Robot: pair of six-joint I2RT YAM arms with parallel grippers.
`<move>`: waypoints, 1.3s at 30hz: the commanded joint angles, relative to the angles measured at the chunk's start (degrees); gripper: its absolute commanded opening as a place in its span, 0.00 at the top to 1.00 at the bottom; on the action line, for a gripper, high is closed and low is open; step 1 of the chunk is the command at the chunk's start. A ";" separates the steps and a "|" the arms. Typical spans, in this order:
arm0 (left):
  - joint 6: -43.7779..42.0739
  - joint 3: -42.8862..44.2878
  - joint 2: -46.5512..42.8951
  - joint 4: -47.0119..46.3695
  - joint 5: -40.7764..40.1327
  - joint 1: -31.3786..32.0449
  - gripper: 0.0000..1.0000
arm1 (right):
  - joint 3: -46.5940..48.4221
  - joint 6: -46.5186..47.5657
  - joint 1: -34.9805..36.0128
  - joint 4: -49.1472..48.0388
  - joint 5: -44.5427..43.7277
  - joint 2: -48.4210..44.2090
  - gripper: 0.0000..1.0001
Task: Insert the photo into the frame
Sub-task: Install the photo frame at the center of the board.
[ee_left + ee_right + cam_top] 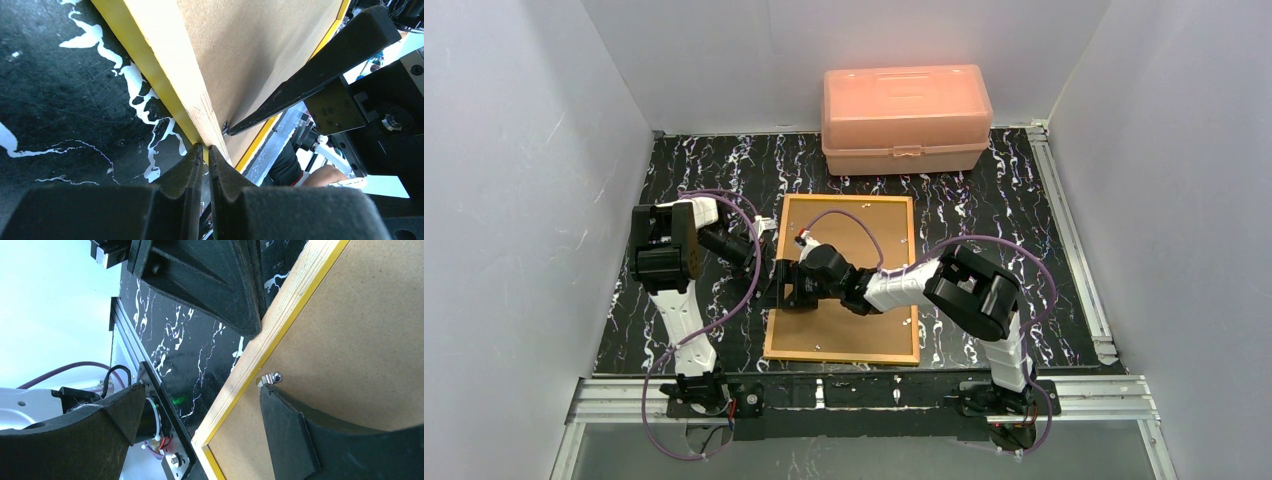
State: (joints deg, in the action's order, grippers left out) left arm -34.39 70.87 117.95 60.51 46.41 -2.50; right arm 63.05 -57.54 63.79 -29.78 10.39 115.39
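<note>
Frame face down mid-counter, brown back up. Photo not in view. Pink box at its 12 o'clock.

Left claw clenched, tips against the 9 o'clock rim. Right claw released wide, reaching across the back, one finger at a clip.

Risk: finger skids off the small clip, or the push slides the frame toward 9 o'clock.

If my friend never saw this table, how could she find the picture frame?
Look at the black table with white squiggles. In its middle, in front of the pink box at the back, lies a big flat rectangle: the picture frame. It is the only thing with a plain brown back and a thin yellow-orange edge all around.
</note>
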 commanded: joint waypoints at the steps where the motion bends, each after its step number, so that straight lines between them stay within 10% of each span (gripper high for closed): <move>1: -1.71 0.76 -0.59 0.49 -0.10 0.20 0.93 | 1.22 0.22 0.77 0.33 -4.34 0.92 0.08; 39: -2.40 1.60 -1.01 1.52 0.28 0.21 0.94 | 4.85 6.46 1.33 2.62 -8.65 2.02 0.07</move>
State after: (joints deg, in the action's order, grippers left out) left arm -35.64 71.05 117.93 61.10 46.48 -2.50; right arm 65.91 -54.54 65.45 -28.23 5.26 116.62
